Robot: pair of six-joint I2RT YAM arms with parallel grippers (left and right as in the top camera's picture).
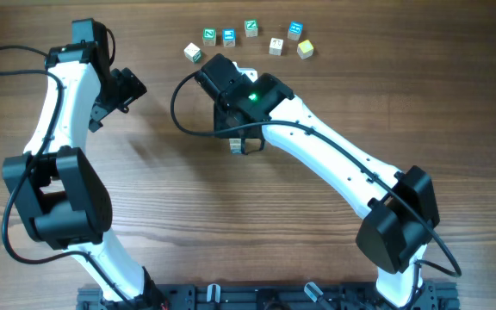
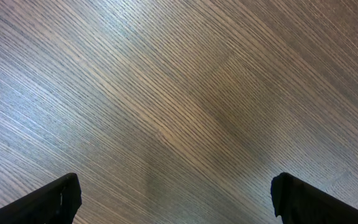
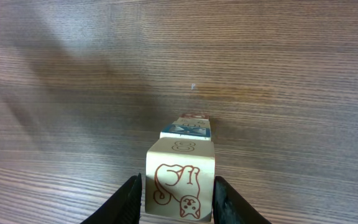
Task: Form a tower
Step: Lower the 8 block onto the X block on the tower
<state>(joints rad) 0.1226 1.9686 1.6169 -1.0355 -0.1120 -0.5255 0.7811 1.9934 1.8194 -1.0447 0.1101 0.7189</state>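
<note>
We judge the tower [image 3: 182, 148] partly built. It stands near the middle of the counter [image 1: 188, 224], under the right arm [image 1: 317, 142]. Its top cube [image 3: 179, 186] bears a brown cat drawing, and a blue-trimmed cube [image 3: 188, 129] peeks out beneath. The right jaws flank that top cube closely; we cannot tell whether they pinch it or merely stand beside it. The left jaws are spread wide over bare wood, holding nothing. Seven loose cubes [image 1: 251, 27] lie well apart along the far side, so much stacking seems left.
</note>
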